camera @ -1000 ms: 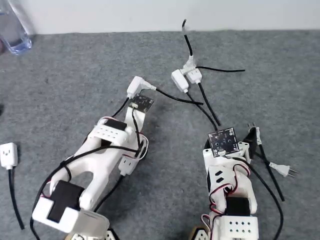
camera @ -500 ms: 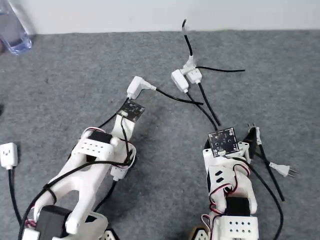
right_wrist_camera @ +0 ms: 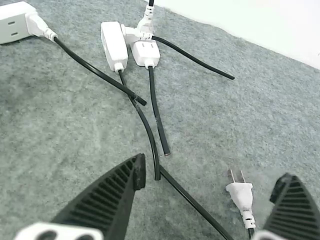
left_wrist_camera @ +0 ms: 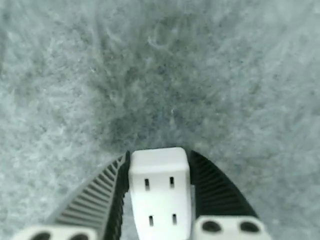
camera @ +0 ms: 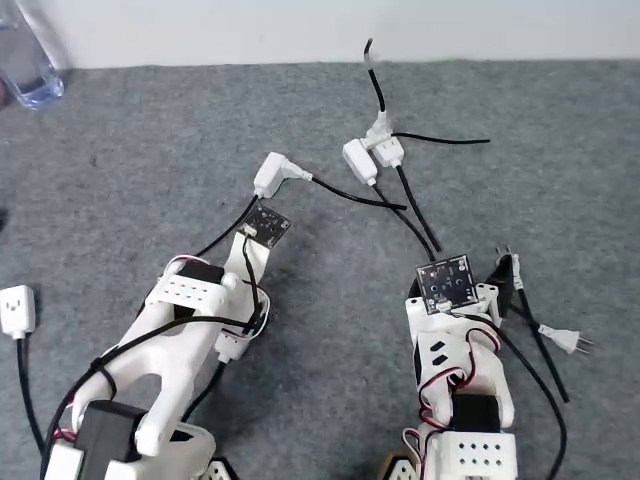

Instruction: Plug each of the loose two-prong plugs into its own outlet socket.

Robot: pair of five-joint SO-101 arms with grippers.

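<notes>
One socket (left_wrist_camera: pixel 160 195) between left fingers (left_wrist_camera: pixel 95 205), loose plug (right_wrist_camera: pixel 240 193) between spread right fingers (right_wrist_camera: pixel 110 195)

White arms (camera: pixel 180 340), black ribbed fingers (left_wrist_camera: pixel 95 200)

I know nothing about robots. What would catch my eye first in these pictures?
First, the left claw is clamped on a white outlet socket. Next, the right claw is spread wide above a loose two-prong plug lying on the grey table. Beyond that plug sits a cluster of white sockets trailing black cords.
</notes>
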